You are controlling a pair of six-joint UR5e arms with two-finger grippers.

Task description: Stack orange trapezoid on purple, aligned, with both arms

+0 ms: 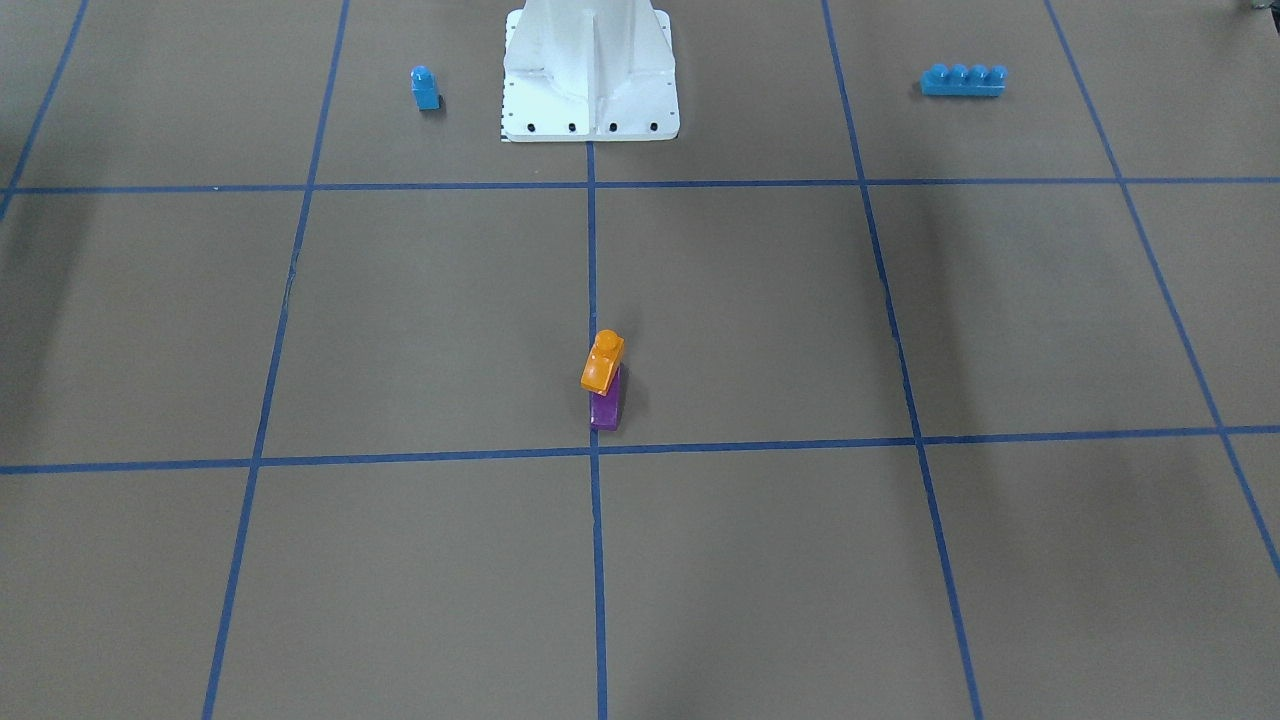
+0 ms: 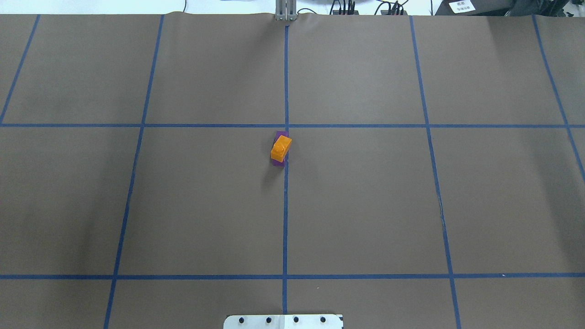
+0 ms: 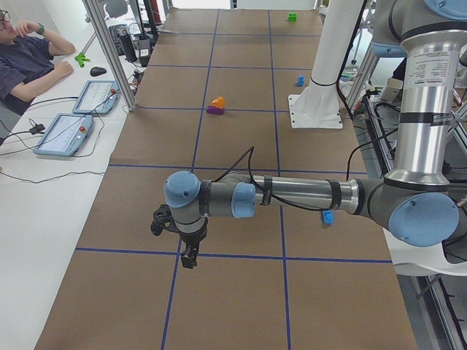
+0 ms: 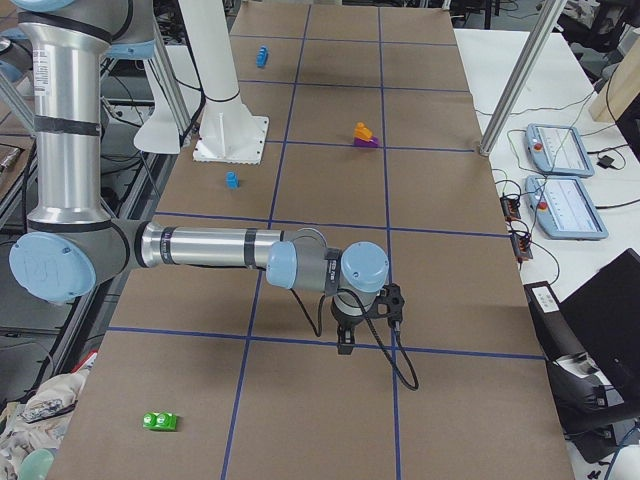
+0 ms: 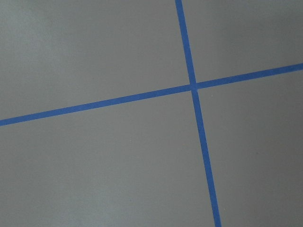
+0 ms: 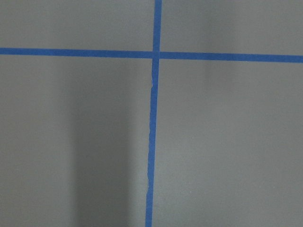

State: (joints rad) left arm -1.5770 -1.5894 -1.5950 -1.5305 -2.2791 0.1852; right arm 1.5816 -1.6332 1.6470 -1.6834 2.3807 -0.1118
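Brown gridded table [image 1: 400, 330]: orange trapezoid [image 1: 603, 362] seated on purple [image 1: 604, 408], frame centre, twisted askew. Advise squaring edges and pressing the stud home. Left gripper [image 3: 189, 257] and right gripper [image 4: 346, 343] well apart from stack; both empty, but whether open or shut cannot be told.

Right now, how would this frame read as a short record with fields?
Stack: glossy orange plastic trapezoid brick on glossy purple plastic sloped brick, seemingly twisted slightly off line.
Left pincer: far from the stack; open or shut unclear.
Right pincer: likewise far away; open or shut unclear.
Elsewhere: small blue one-stud brick, long blue four-stud brick.
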